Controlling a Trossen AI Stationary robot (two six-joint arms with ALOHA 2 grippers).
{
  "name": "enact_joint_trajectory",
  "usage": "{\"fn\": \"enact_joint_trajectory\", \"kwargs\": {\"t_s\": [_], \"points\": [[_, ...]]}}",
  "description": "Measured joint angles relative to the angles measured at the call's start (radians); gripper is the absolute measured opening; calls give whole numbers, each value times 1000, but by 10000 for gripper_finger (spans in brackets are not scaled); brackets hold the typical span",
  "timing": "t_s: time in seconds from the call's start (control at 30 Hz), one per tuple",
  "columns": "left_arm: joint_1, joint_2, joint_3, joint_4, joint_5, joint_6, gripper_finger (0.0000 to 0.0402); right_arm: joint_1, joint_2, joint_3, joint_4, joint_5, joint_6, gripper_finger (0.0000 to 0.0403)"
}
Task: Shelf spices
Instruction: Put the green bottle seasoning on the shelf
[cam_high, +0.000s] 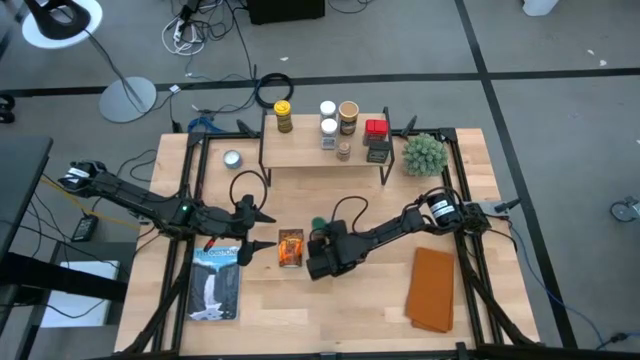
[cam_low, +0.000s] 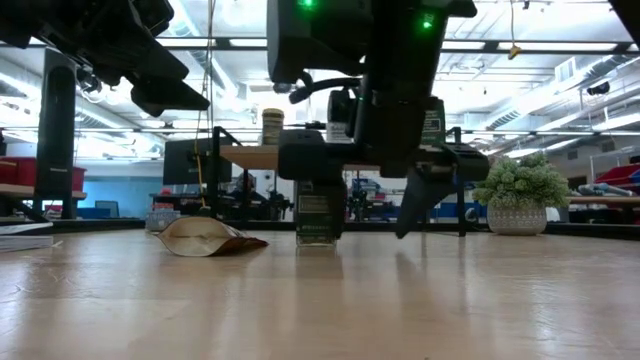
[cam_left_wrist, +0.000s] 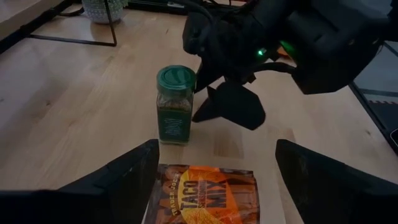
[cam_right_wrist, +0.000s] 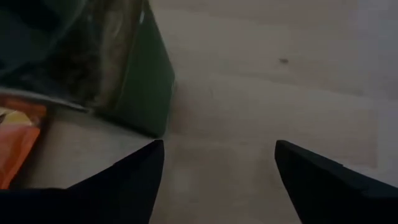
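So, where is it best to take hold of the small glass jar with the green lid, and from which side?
Probably the square glass body just under the green lid of the small green-lidded glass jar, claw fingers on two opposite flat faces. It stands upright, so come level from the right claw side; the flat orange spice packet lies close on its other side.

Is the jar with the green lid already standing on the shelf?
No, the green-lidded jar stands upright on the tabletop beside the orange packet, not on the shelf.

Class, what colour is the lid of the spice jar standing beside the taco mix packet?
Green. The jar's lid shows best in the left wrist view.
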Motion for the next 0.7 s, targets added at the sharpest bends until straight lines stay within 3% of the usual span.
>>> {"fn": "enact_joint_trajectory", "kwargs": {"t_s": [0.3, 0.7], "points": [[0, 0, 0, 0, 0, 0, 328, -1, 0, 0, -60, 105, 51, 285], [0, 0, 0, 0, 0, 0, 328, 45, 1, 0, 4, -75, 63, 279]]}}
